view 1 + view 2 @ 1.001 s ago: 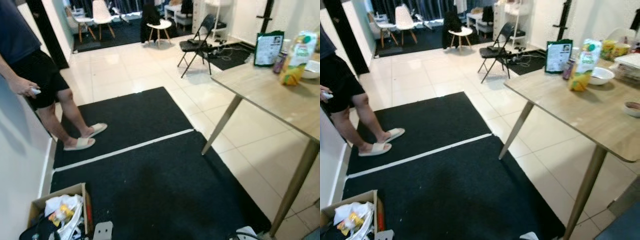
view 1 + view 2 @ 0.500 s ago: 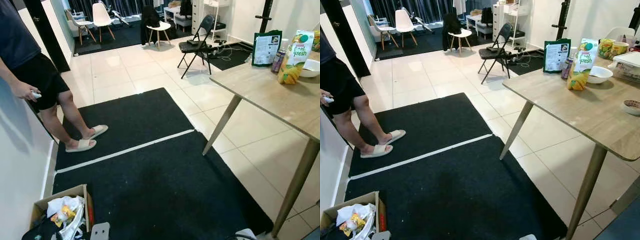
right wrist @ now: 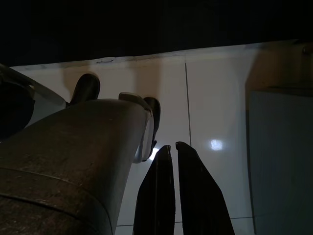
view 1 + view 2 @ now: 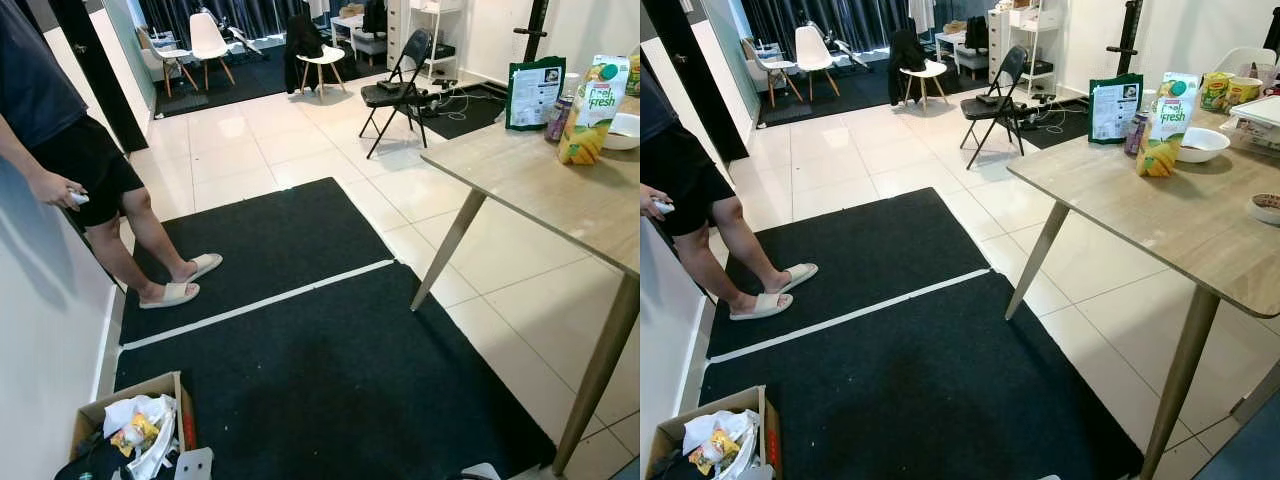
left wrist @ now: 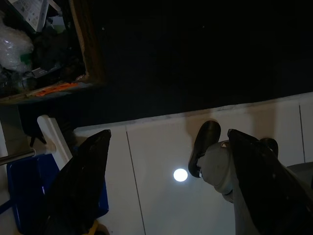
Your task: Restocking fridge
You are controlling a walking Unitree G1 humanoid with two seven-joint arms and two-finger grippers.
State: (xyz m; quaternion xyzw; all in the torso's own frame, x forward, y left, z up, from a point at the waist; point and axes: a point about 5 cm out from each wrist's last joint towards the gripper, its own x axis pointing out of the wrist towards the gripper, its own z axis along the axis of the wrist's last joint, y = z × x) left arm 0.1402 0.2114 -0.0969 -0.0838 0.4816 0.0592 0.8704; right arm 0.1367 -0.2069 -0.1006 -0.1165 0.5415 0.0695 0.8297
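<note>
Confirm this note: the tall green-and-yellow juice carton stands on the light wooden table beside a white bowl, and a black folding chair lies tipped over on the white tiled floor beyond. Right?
Not quite. The black folding chair stands upright on its legs, as the right eye view shows. The rest holds: the tall green-and-yellow juice carton stands on the light wooden table beside the white bowl.

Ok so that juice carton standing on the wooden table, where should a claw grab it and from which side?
Grip the juice carton around its flat-sided middle, coming in level from the table's open near edge. It stands upright, with a bowl and a green pouch close beside it, so I would avoid a sideways approach.
</note>
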